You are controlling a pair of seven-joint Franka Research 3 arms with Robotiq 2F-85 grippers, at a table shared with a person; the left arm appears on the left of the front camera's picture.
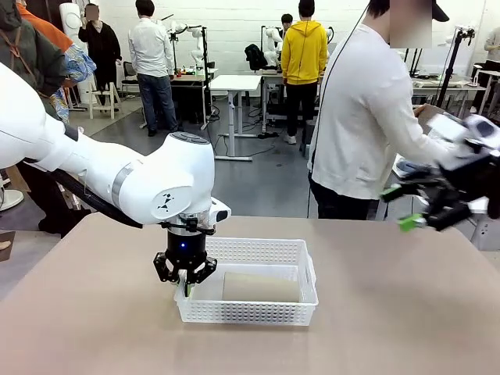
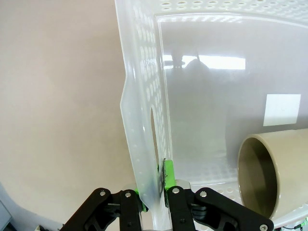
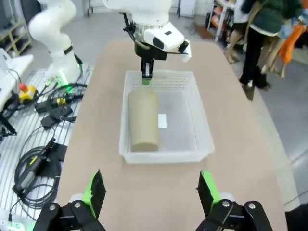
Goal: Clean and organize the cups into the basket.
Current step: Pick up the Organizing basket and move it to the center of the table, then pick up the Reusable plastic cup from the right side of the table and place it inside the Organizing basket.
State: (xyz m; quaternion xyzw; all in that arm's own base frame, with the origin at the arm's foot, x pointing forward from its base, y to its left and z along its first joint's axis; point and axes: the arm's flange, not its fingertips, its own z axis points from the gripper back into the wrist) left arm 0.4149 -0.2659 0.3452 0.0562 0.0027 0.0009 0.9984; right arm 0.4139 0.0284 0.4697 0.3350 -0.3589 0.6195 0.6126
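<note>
Tan tabletop runs bare from the camera up to the basket, which sits squarely in the middle of it, long sides across the view. Inside the basket one kraft-brown cup lies on its side along the robot-side long wall. Its open mouth is turned toward the basket's left end, and a small white label shows on the floor beside it.

At that left end the left gripper comes straight down over the short wall. Its jaws are pinched together on the thin perforated rim, one green pad inside the basket and the other outside. The plastic bows slightly under the pinch, so this is a firm hold on the basket itself. I judge it serves to steady or drag the basket rather than to handle the cup.

Well off the basket's right end, the right gripper hangs above table height with its jaws spread wide and nothing between them. It looks ready to take or fetch another cup. Beyond the basket's far side a person in a white top stands turned toward the right gripper.

With one cup lying in the basket, the task looks partly done.
</note>
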